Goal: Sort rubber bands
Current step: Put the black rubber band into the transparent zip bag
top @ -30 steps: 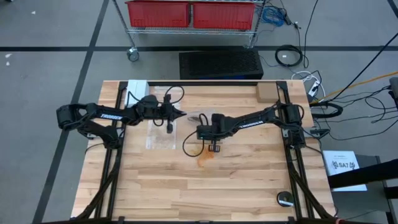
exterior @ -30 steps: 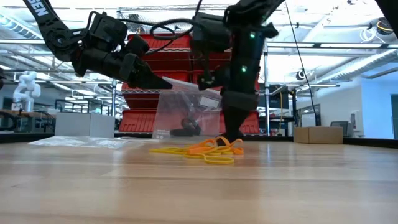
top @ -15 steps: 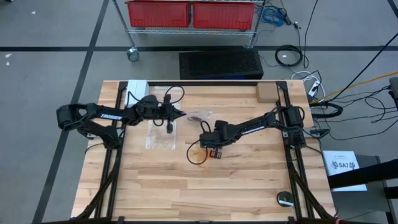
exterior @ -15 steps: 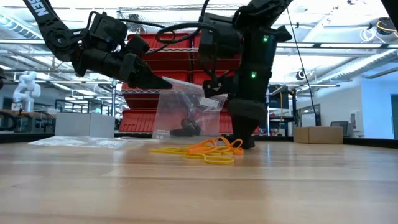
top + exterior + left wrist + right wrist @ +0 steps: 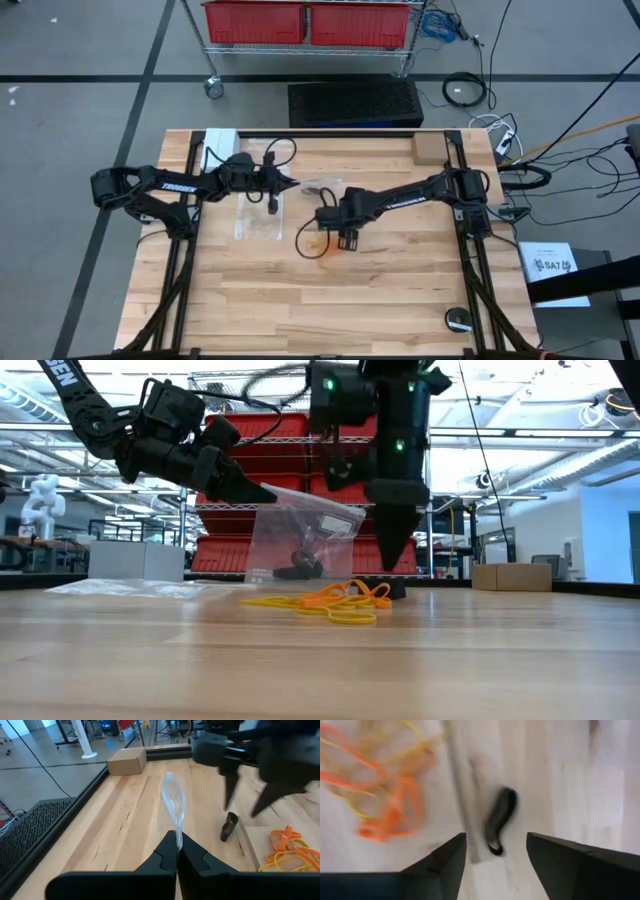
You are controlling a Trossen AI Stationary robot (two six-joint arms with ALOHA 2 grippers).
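Right end effector poised over a black rubber band, left holding the bag ready.

The left end effector (image 5: 283,184), pinched on a clear plastic bag (image 5: 300,540), holds it above the tabletop (image 5: 400,290). The orange and yellow rubber bands (image 5: 330,600) lie tangled mid-table, the black rubber band (image 5: 499,820) just beside them. The right end effector (image 5: 492,851) hovers with fingers spread wide over the black one. Best to descend straight, straddling only that band, clear of the tangle.

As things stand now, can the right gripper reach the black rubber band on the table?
Probably yes: the right gripper hangs open directly above the black rubber band, and nothing lies between them.
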